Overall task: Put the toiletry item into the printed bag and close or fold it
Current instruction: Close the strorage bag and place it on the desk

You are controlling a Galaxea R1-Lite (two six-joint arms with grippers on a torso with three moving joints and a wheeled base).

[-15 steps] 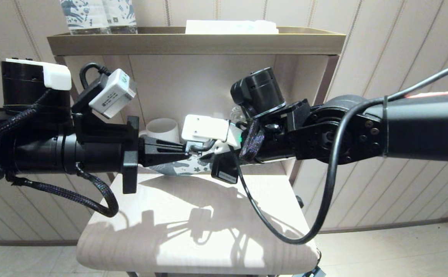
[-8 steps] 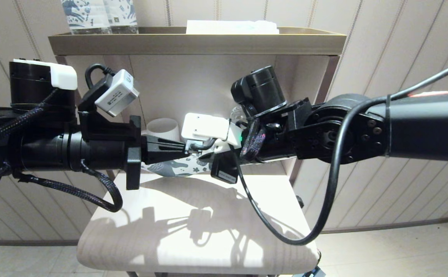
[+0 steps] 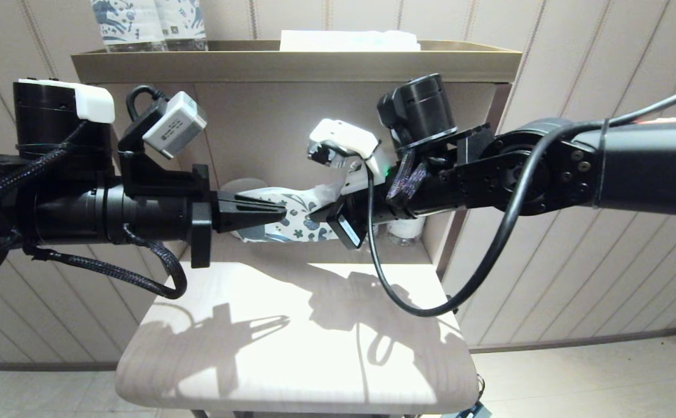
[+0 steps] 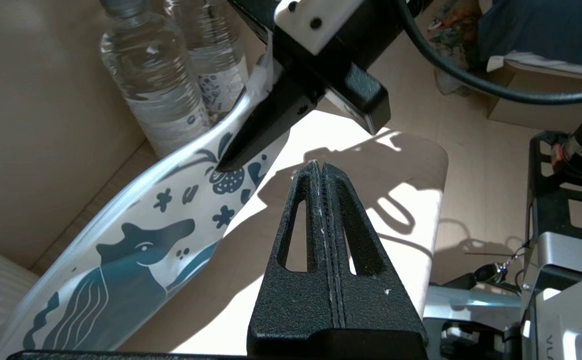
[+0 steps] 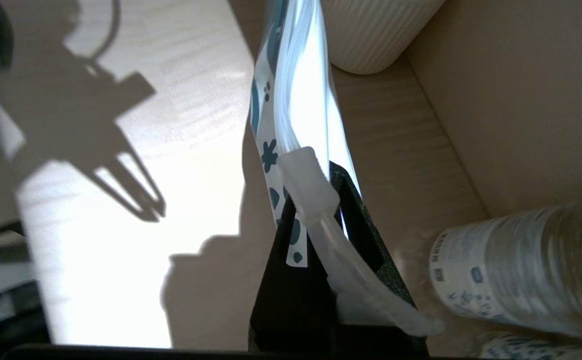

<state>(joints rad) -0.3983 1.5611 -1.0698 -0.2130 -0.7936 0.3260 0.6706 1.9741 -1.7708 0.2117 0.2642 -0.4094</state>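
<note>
Above the pale wood-grain shelf (image 3: 291, 348), near its back edge, the right gripper (image 3: 315, 213) holds the printed bag (image 3: 291, 212) in the air. Its black, wedge-shaped fingers (image 4: 261, 130) are pinched on one end of the bag, together with the bag's milky white plastic zip slider and the end of its seal strip, which lies along the finger. The bag is a flat, glossy pouch, white with a dark blue horse, small flowers and squiggles; it hangs slanted, its free end down toward the back corner where a ribbed white cup (image 5: 371, 30) stands. I cannot tell whether that free end touches the shelf.

The left gripper (image 3: 280, 212) hovers level just beside the bag, apart from it, its textured black fingers (image 4: 328, 260) pressed together on nothing, each with a long slot cut through it. Its pointed shadow lies sharp on the sunlit wood.

Two clear, ridged water bottles (image 4: 156, 85) with printed labels stand against the beige back wall, behind the right gripper. On the brass-coloured top tray (image 3: 297, 61) sit more bottles (image 3: 149, 23) and a flat white packet (image 3: 349, 40).
</note>
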